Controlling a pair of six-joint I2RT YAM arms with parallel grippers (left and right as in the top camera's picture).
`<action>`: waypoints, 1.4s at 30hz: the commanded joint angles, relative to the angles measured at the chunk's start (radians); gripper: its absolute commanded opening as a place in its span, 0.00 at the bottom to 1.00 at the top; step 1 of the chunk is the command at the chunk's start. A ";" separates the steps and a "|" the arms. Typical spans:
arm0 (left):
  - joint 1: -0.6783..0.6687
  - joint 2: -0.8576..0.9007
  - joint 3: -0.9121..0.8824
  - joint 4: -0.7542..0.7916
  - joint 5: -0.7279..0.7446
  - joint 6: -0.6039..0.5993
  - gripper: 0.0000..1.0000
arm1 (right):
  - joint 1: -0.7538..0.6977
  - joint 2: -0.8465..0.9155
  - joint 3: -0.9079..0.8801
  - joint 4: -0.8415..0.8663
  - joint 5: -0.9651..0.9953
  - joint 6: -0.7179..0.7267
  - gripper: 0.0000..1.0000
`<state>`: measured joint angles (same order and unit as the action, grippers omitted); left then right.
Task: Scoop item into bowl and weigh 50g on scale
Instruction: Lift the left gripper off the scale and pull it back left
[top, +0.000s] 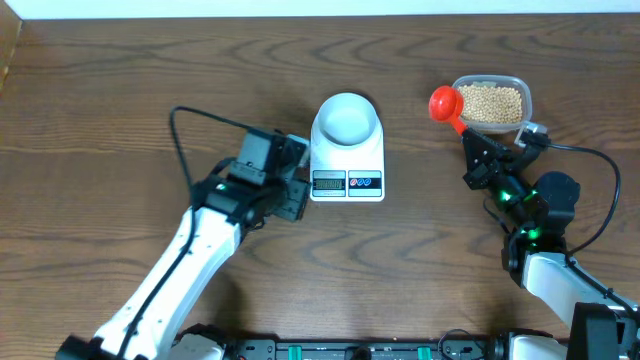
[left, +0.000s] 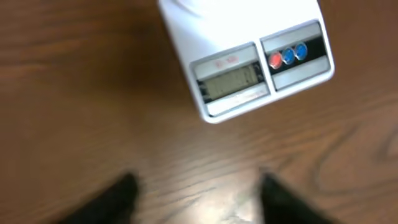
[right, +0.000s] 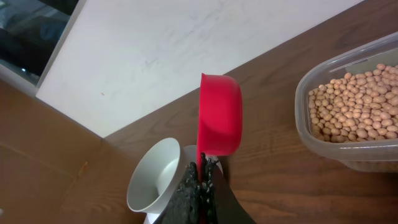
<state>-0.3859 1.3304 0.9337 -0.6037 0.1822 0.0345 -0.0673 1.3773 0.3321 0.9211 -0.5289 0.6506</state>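
Beans (right: 354, 106): lots of small round tan-yellow ones, pea-like & smooth, piled in a clear plastic tub (right: 348, 152) w/ rounded corners at the far right of the table (top: 120, 100). From overhead they cover the tub's whole floor. Red scoop (right: 219, 115) is just left of the tub. In the right wrist view its cup is seen nearly edge-on. From overhead the cup shows plain red at the tub's left rim; touching or just above it, can't tell. Right gripper (right: 200, 180) is clamped tight on the scoop's handle, dark fingers pressed together round it, cup end pointing away from the wrist. Bowl (top: 346, 118): small, round, pale blue-white, inside smooth & bare-looking. It stands upright on the back part of the scale (top: 347, 160) & is approx as wide as the platform. Scale: white, flat, rectangular, mid-table, well apart from the tub. Its front strip has a grey LCD (left: 230, 81) & beside it round buttons (left: 288, 56), one red & two blue in the left wrist view. Digits too blurred to read. Left gripper (left: 196, 186) is near the scale's front-left corner, jaws spread well apart w/ only bare wood btwn them, holding nothing. Its two dark fingers (left: 118, 199) show at the bottom of that view, aimed toward the display end & not touching it.
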 joint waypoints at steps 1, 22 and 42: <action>0.021 -0.033 0.007 -0.005 -0.046 0.018 0.98 | -0.004 0.003 0.014 0.003 0.007 -0.001 0.01; 0.027 -0.035 0.035 -0.074 0.073 0.352 0.98 | -0.004 0.003 0.014 0.003 0.007 -0.001 0.01; 0.128 -0.034 0.084 -0.102 0.252 0.537 0.98 | -0.004 0.003 0.014 0.002 -0.017 -0.001 0.01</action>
<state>-0.2630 1.3022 0.9955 -0.7059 0.4118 0.5518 -0.0673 1.3773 0.3321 0.9211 -0.5320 0.6506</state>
